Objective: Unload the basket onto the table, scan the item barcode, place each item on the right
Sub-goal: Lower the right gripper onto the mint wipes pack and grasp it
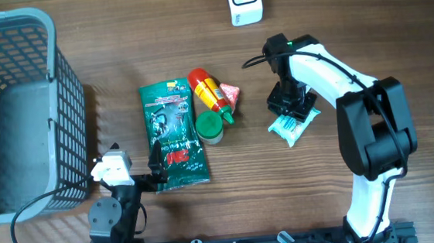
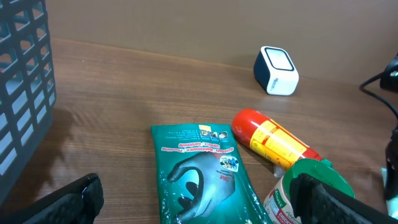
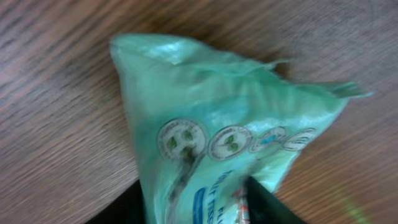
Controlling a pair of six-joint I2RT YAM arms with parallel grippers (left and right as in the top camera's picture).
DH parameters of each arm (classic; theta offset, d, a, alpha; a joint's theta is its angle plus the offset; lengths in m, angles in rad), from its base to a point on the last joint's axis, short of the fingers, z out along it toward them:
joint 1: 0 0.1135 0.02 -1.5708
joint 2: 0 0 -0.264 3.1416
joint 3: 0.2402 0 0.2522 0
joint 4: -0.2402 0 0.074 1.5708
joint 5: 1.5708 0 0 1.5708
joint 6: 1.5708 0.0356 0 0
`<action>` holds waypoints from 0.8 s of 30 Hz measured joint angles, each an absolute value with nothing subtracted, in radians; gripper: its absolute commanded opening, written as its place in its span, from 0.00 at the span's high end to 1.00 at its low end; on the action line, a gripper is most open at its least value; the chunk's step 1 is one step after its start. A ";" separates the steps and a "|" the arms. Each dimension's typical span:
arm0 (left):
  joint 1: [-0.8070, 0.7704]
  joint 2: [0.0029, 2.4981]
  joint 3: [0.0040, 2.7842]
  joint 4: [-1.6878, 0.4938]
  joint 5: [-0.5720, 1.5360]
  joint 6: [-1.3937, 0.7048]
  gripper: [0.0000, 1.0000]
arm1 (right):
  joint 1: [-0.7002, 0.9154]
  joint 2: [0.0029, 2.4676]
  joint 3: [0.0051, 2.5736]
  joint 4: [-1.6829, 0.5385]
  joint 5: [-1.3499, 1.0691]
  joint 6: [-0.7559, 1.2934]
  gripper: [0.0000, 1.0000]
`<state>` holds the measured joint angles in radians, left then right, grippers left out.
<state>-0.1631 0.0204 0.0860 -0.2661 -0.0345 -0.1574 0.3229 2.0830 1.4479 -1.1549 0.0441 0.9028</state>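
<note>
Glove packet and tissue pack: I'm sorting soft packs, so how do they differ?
The glove packet is dark green with a glove picture; the tissue pack is pale green. The glove packet is larger than the tissue pack. The glove packet lies mostly uncovered, while the tissue pack sits partly under the right gripper. Both are soft packs on the table.

Open table between basket and scanner; glove pack, bottle crowd the middle, seemingly touching
</note>
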 measured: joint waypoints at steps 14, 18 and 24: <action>-0.163 0.020 0.086 -0.266 -0.035 -0.157 0.00 | 0.308 2.096 1.535 -1.164 -0.351 0.596 0.96; -0.163 0.020 0.086 -0.266 -0.035 -0.158 0.00 | 0.307 2.096 1.535 -1.224 -0.649 0.355 0.96; -0.163 0.020 0.086 -0.266 -0.035 -0.157 0.00 | 0.307 2.096 1.538 -1.389 -1.029 0.002 0.96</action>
